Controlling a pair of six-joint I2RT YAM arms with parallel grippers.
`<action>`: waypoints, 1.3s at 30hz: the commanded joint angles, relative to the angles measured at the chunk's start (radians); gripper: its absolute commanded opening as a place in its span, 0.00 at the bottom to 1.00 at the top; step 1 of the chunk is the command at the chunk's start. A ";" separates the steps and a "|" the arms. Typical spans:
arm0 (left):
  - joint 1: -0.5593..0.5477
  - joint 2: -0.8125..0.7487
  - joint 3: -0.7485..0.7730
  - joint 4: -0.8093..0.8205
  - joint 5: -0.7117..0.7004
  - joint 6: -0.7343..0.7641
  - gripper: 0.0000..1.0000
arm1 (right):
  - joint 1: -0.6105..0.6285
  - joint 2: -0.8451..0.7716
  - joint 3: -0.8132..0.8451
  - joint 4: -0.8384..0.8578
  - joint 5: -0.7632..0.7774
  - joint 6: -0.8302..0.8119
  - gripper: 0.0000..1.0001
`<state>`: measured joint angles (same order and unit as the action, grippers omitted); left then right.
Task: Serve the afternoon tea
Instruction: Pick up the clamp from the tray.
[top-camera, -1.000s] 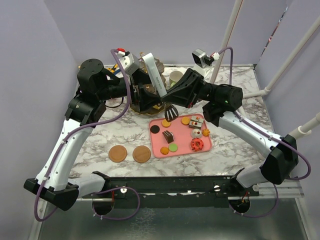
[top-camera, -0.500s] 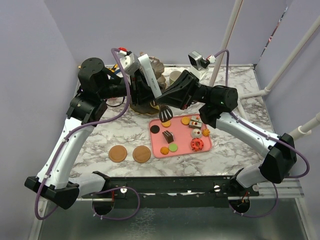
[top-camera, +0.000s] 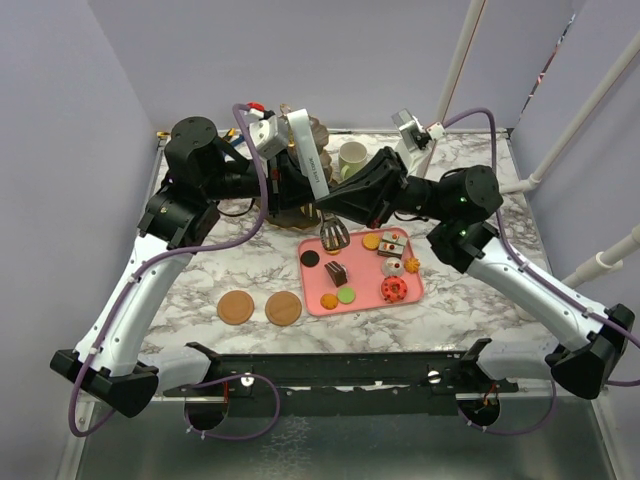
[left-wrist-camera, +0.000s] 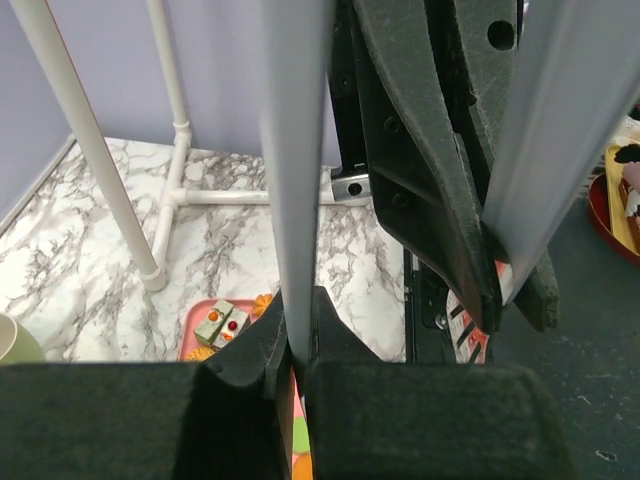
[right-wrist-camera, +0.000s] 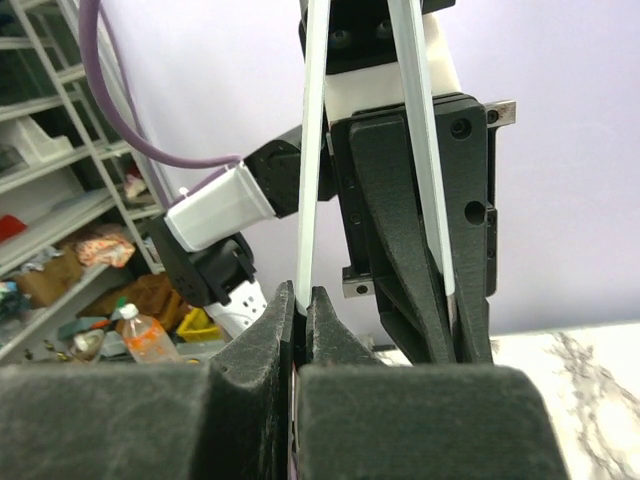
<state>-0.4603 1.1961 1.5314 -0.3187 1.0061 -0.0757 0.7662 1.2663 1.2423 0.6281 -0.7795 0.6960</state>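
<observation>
Top external: the left jaw has closed on the tongs (top-camera: 311, 162) and the right jaw stays clamped on them while the right elbow (top-camera: 596, 346) has swung outward.

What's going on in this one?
Both arms meet above the middle of the table around one pair of tongs. The left gripper and the right gripper each pinch a silver arm of it. Its dark slotted head hangs over the far-left corner of the pink tray. The pastries lie on the tray, and the two coasters are bare.
</observation>
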 joint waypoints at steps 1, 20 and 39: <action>0.018 -0.026 0.047 0.000 0.080 -0.031 0.00 | -0.017 -0.089 0.010 -0.233 -0.013 -0.197 0.01; 0.019 -0.035 0.094 -0.094 0.078 0.046 0.00 | -0.075 -0.142 0.124 -0.601 -0.141 -0.330 0.01; 0.015 -0.035 0.032 -0.108 0.071 0.122 0.00 | -0.077 0.006 0.308 -0.605 -0.297 -0.290 1.00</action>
<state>-0.4469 1.1896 1.5635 -0.4442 1.0557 0.0158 0.6899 1.2842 1.4452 0.1661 -1.0206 0.5049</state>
